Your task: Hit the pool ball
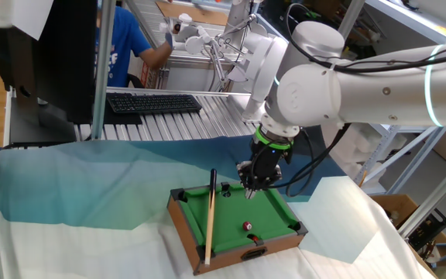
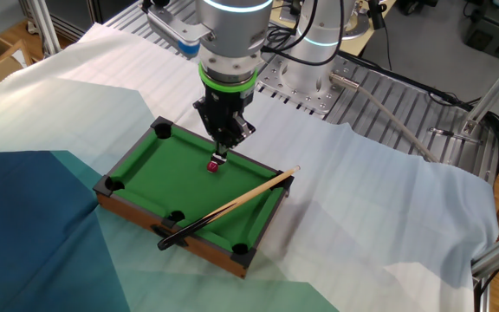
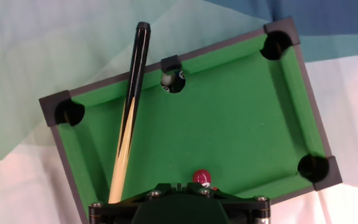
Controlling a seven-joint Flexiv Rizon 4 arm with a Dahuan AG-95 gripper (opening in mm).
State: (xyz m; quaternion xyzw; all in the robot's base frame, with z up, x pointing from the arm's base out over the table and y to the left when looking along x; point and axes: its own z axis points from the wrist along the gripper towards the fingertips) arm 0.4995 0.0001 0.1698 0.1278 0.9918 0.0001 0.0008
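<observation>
You've got the gripper [image 2: 222,146] over the mini pool table [image 2: 137,165], tips well above the pool ball [image 2: 214,165], which sits on the green felt near one long rail, right at the bottom edge of the hand view. Can't tell how far the fingers are apart, nothing visibly held. Cue stick [image 2: 228,208] lies diagonally across the table, well apart from the ball, w/ its dark butt end past the rim

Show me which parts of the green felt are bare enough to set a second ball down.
Bare felt: the wide stretch between the cue and the far end pockets, past the pool ball, as the hand view shows it. Crowded: the strip under the cue, which lies slantwise across the table, and the spot by the side rail where the gripper hangs well above the ball.
</observation>
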